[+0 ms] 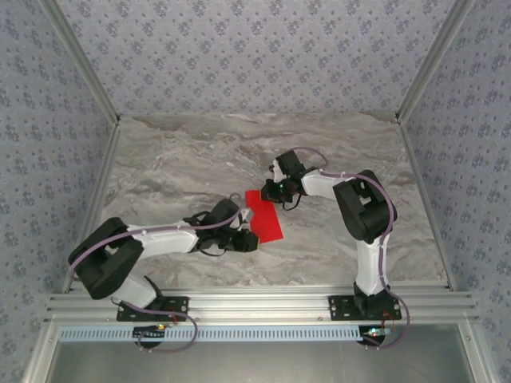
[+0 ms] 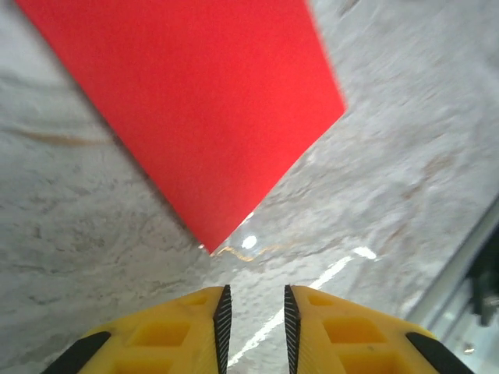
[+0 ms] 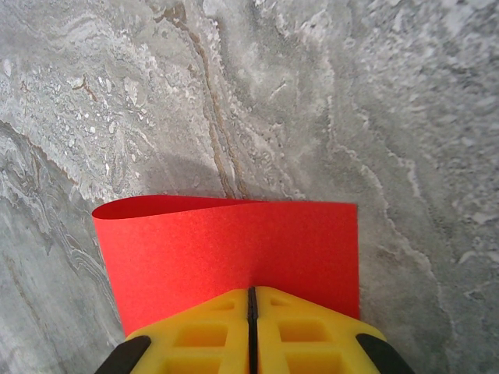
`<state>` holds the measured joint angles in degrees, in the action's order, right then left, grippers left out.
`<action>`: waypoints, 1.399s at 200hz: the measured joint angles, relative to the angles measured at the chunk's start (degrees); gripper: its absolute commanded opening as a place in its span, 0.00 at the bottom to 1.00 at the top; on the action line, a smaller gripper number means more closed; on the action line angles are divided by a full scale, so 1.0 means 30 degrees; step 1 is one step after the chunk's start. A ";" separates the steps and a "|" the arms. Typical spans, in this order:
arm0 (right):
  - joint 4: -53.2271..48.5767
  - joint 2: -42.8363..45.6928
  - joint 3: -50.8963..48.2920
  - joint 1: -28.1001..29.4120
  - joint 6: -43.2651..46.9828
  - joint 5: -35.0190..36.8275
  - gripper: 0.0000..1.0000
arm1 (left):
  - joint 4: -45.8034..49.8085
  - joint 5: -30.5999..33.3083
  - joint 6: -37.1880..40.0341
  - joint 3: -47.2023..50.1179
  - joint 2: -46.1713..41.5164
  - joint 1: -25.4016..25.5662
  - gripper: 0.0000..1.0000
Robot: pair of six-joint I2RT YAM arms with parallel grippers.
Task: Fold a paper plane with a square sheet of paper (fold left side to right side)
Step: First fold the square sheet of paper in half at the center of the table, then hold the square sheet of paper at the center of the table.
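Note:
The square sheet of paper (image 1: pixel 265 215), bright red, lies doubled over as a narrow rectangle on the marble table, not shaped as a paper plane. In the right wrist view the paper (image 3: pixel 234 249) has a loose, slightly lifted fold along its left side. My right gripper (image 3: pixel 252 292) is shut, its tips down on the paper; from above the right gripper (image 1: pixel 268 190) sits at the sheet's far end. My left gripper (image 2: pixel 253 312) stands narrowly open with nothing between its fingers, just short of a corner of the paper (image 2: pixel 203 101). From above the left gripper (image 1: pixel 249 239) is at the sheet's near left.
Aluminium rails (image 1: pixel 255 303) run along the table's near edge by the arm bases. Patterned walls (image 1: pixel 255 48) close in the back and both sides. Bare marble (image 1: pixel 176 159) spreads left and behind the paper.

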<state>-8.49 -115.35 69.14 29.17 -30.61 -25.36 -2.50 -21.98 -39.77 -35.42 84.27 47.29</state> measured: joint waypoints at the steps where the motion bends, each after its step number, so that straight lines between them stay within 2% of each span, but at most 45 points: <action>1: -0.0007 0.0007 0.0000 0.0000 0.0000 0.0000 0.10 | 0.0007 -0.0029 -0.0007 0.0000 -0.0051 -0.0051 0.29; 22: -0.0007 0.0022 0.0000 0.0007 0.0000 0.0007 0.10 | 0.0248 -0.0481 0.0036 -0.0714 -0.0699 -0.1603 0.29; 41: 0.0000 0.0029 0.0000 0.0007 0.0000 0.0007 0.10 | 0.0452 -0.0656 0.0313 -0.2200 0.0000 -0.2433 0.29; 76: 0.0022 0.0036 -0.0007 0.0036 0.0000 0.0007 0.10 | 0.0117 -0.1246 0.0758 -0.4597 0.2907 -0.2499 0.27; 115: 0.0131 0.0095 -0.0102 0.0036 0.0000 0.0007 0.10 | -0.0029 -0.1253 0.0896 -0.5370 0.5938 -0.2499 0.26; 165: 0.0080 0.0189 -0.0109 0.0036 0.0007 0.0015 0.12 | -0.0168 -0.1319 0.0852 -0.5493 0.6710 -0.2514 0.25; 191: -0.0678 0.0393 0.0124 -0.0044 0.0153 0.0073 0.17 | -0.0131 -0.1195 0.0663 -0.5479 0.6710 -0.2514 0.24; 215: -0.1275 0.1217 0.0233 -0.0204 0.0342 0.0306 0.37 | -0.0175 -0.1100 0.0430 -0.5457 0.6710 -0.2484 0.24; 229: -0.1989 0.2339 0.0146 -0.0328 0.0758 0.0750 0.40 | -0.0226 -0.0947 0.0299 -0.5421 0.6703 -0.2426 0.24; 246: -0.2259 0.4641 -0.0648 -0.0466 0.1115 0.1217 0.37 | -0.0233 -0.0816 0.0226 -0.5421 0.6696 -0.2361 0.23; 263: -0.2193 0.7002 -0.2135 -0.0495 0.1260 0.1406 0.24 | -0.0233 -0.0736 0.0211 -0.5421 0.6696 -0.2346 0.23; 280: -0.2157 0.8648 -0.4007 -0.0233 0.1326 0.1326 0.17 | -0.0226 -0.0699 0.0211 -0.5428 0.6696 -0.2339 0.23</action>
<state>-14.96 -89.41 57.12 28.47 -26.63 -21.39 -3.18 -24.08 -39.13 -51.70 104.36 40.27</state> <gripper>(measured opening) 0.211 0.232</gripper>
